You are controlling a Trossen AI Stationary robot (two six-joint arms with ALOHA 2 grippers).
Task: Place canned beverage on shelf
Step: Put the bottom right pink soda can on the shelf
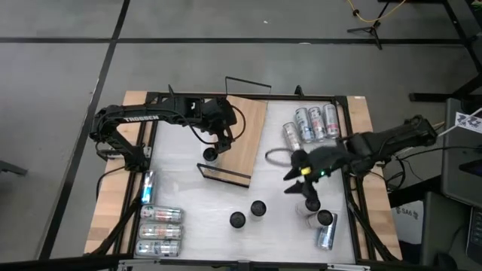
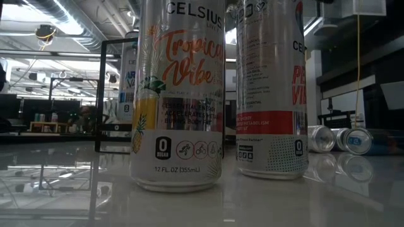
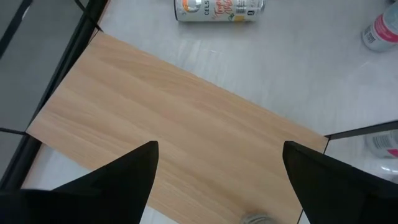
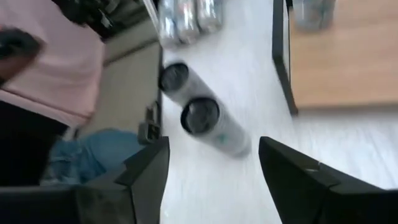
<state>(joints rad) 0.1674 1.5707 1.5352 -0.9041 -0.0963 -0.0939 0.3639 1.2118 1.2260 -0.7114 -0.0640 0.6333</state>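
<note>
Shelf (image 1: 245, 132): light-wood board with a black wire rail at each short end, lying at a slant on the white worktop (image 1: 196, 196) near its far edge, centre-left.

Left pincer (image 1: 213, 150): poised over the near-left part of the shelf, fingers (image 3: 134, 171) spread wide and empty; its wrist view looks down on bare wood between them. One upright can (image 1: 210, 155) stands directly beneath it on the shelf by the near rail.

Right pincer (image 1: 307, 197): over the right side of the worktop, fingers (image 4: 149, 168) parted with nothing gripped. Two upright cans (image 4: 199, 121) show between them in the wrist view.

Cans, standing: two (image 1: 248, 213) near the centre of the near edge (the low view shows a pair close up, the left one (image 2: 180, 94) printed "Tropical Vibe"); two more (image 1: 319, 212) toward the near-right corner under the right arm.

Cans, lying: three in a row (image 1: 315, 122) plus a fourth just beside them, at the far-right corner; one (image 1: 326, 237) at the near-right corner; four (image 1: 158, 229) along the left edge toward the near-left corner.

Person in a pink top (image 4: 62, 68): beyond the worktop's edge, right wrist view only.
</note>
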